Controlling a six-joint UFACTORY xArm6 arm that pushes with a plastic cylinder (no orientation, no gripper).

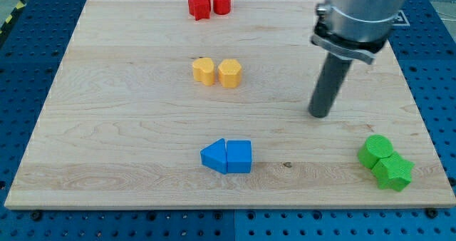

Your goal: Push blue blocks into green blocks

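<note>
Low and centre in the frame, touching, sit two light, rigid, easy-sliding blue blocks (227, 157), best pushed on their left faces toward the lower-right green blocks (385, 162), while my tip (320, 115), a fingerless rod, stands well upper right.

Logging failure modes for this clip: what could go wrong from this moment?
My tip stands to the upper right of the blue blocks, so it must circle left behind them and may clip the blues if it passes too close. The touching blue pair could split when pushed. The greens sit near the board's edge and might slide off.
</note>
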